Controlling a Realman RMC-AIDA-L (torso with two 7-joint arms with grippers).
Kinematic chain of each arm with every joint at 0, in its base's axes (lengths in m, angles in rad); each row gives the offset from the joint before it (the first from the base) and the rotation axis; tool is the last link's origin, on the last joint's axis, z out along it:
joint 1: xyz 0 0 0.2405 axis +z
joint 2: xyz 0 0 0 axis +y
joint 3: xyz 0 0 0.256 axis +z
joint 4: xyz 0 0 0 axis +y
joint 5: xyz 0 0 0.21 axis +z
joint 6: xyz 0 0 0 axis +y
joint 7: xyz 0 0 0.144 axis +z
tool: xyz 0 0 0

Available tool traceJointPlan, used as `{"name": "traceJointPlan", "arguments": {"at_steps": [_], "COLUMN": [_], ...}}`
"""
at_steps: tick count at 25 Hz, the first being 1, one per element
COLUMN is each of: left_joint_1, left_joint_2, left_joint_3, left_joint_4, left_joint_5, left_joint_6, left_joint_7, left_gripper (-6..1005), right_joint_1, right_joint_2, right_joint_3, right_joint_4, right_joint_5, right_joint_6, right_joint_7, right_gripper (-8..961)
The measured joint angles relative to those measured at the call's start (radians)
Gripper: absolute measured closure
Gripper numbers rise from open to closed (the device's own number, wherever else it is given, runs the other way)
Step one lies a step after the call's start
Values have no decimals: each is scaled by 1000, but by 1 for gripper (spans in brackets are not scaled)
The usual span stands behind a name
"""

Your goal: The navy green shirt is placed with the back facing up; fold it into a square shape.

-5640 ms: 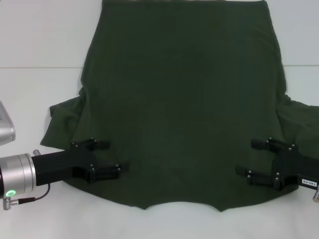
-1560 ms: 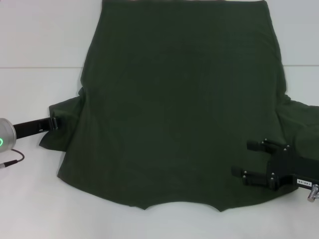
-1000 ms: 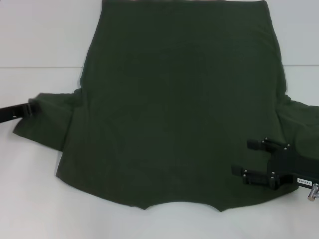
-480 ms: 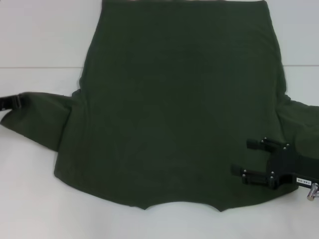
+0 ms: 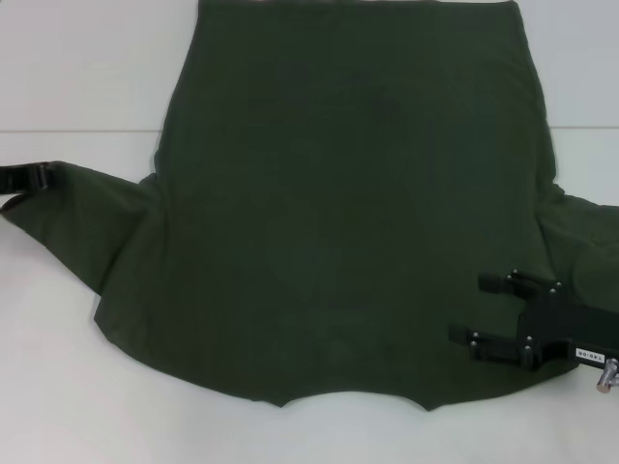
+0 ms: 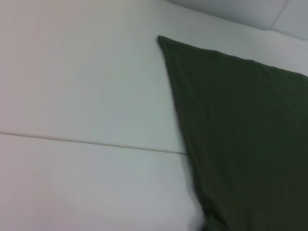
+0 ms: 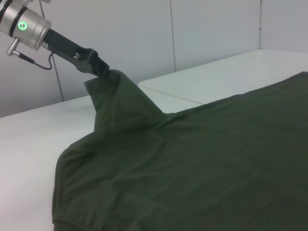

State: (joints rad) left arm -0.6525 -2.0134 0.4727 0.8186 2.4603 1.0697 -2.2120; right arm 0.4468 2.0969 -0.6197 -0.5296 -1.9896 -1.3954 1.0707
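Two grippers in my view: at nine o'clock the left gripper [image 5: 37, 177] pinches the navy green shirt [image 5: 348, 203] by its sleeve, lifted off the white table [image 5: 77, 87]; at four o'clock the right gripper [image 5: 484, 311] hovers spread above cloth.

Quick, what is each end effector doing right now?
Left end effector: shut on the navy green shirt sleeve, lifting it.
Right end effector: open, over the shirt.

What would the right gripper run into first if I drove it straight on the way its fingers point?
Only cloth, probably. The right gripper, open, points toward the robot's left over the navy green shirt. Nothing else stands in that line; the left gripper sits well beyond, farther back. Height above the cloth is unclear.
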Motion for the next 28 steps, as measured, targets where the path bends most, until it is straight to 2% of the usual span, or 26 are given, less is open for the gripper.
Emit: {"name": "traceJointPlan", "arguments": {"at_steps": [6,7,10,13,18,19,20,24,28], "left_joint_1": [-26,-42,-66,-90,-114,-114,-118,-120,-108], "left_joint_2": [0,-1,-4,-19,-59,-59,-71,-81,-75], "left_joint_3": [81,127,163,192,200,200,200,199,192], "left_joint_4": [65,83,87,77,61,61,40,-15,-116], "left_joint_5": [21,23,23,21,6,6,-3,-20,-102], "left_joint_6": [95,147,195,224,220,220,212,180,140], "left_joint_7": [-151,-234,-295,-328,-349,-349,-349,-344,-324], "left_gripper": [999,999,999,997,992,991,989,985,981], "right_joint_1": [1,1,2,3,4,4,4,4,4], "right_joint_2": [0,0,0,0,0,0,0,0,0], "right_joint_3": [0,0,0,0,0,0,0,0,0], "right_joint_4": [1,4,11,12,13,13,13,13,13], "right_joint_5": [0,0,0,0,0,-1,0,0,0], "right_joint_6": [-2,-2,-2,-1,3,3,2,-3,-3], "right_joint_7": [0,-1,-5,-6,-7,-7,-7,-8,-8], "right_gripper": [39,39,38,38,38,38,38,38,38]}}
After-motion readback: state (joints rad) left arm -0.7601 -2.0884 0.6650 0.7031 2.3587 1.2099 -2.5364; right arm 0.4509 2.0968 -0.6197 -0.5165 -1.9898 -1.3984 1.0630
